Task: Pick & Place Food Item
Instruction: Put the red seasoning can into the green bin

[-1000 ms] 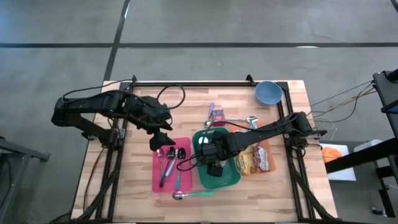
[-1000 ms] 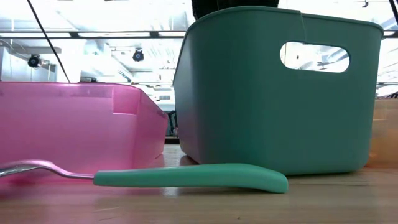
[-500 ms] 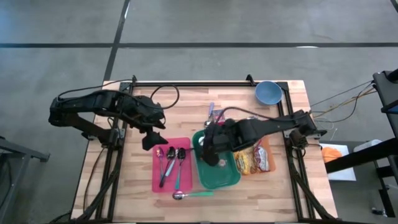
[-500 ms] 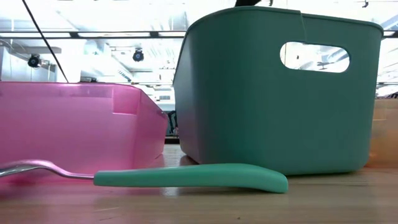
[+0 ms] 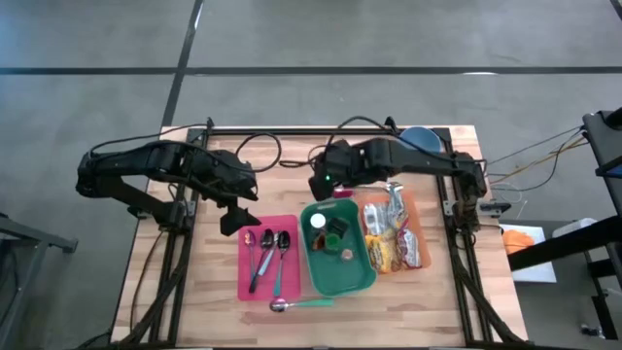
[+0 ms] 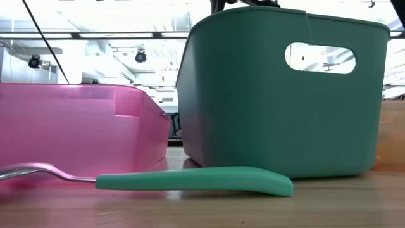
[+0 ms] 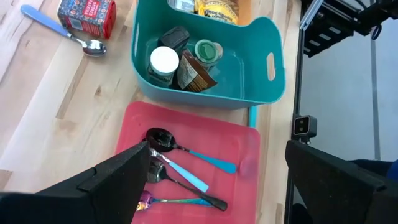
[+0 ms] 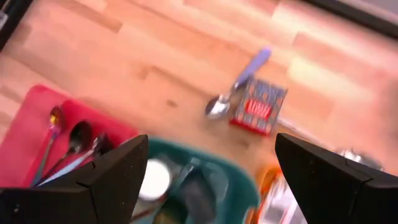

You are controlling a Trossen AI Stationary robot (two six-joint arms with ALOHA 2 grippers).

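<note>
On the pale wooden butcher-block table (image 5: 282, 160), the deep teal plastic bin (image 5: 356, 275) sits mid-table, flanked by the flat pink plastic tray (image 5: 255, 289) on one side and the orange tray (image 5: 418, 228) of snack packets on the other. Inside the bin lie the food items: a white-lidded jar (image 7: 164, 62), a dark brown packet (image 7: 191, 71) and a small green-lidded cup (image 7: 206, 50), bunched at one end. The right gripper (image 5: 323, 183) hangs above the table just beyond the bin's far rim, fingers spread wide, holding nothing. The left gripper (image 5: 231, 220) hovers over the pink tray's far corner, fingers spread too, empty. Beyond the bin, a small red patterned box (image 8: 257, 107) touches a blue-handled metal spoon (image 8: 239, 86).
</note>
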